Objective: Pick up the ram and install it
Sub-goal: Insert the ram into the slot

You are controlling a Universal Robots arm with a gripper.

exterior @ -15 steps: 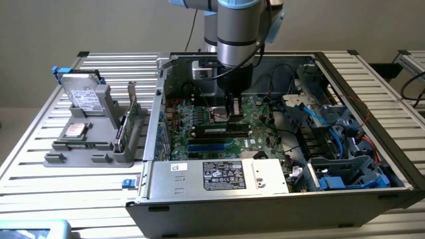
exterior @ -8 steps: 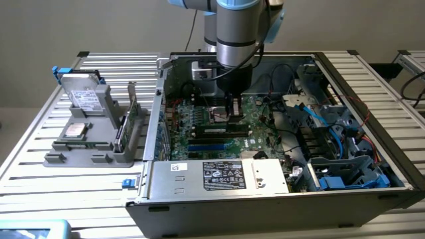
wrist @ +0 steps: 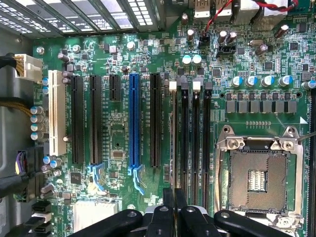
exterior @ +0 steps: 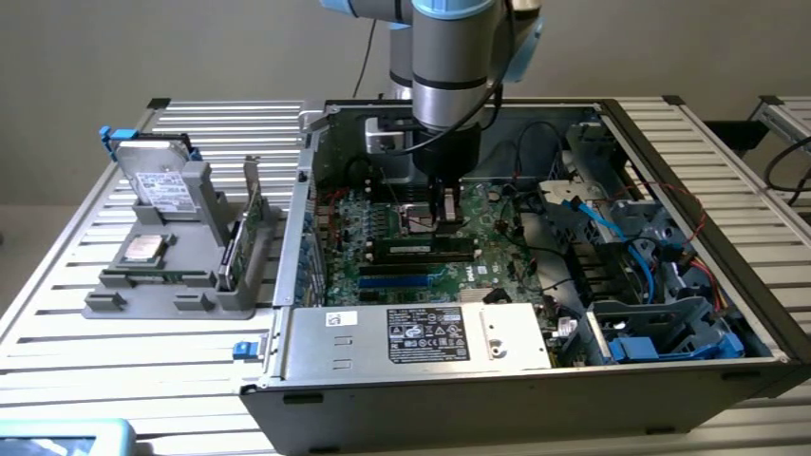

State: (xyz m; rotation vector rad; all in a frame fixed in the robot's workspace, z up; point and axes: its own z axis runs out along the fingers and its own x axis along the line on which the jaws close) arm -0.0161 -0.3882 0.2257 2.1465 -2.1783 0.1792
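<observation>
The ram (wrist: 174,138) is seen edge-on as a thin grey strip standing in the memory slot nearest the long black and blue card slots. In the exterior view the ram (exterior: 424,249) is a dark stick lying along the motherboard (exterior: 380,237) inside the open computer case (exterior: 533,380). My gripper (wrist: 174,193) has its two black fingers (wrist: 168,207) pressed together, lined up over one end of that stick. Whether they touch it, I cannot tell. From outside, the gripper (exterior: 445,223) hangs straight down just above the board, beside the ram.
Three neighbouring memory slots (wrist: 196,138) are bare, and the processor socket (wrist: 256,177) lies open beside them. Cables and drive cages (exterior: 659,323) crowd the case at the exterior view's right. A grey holder (exterior: 165,304) with a hard drive (exterior: 159,180), a silver chip and a green card (exterior: 247,228) stands outside.
</observation>
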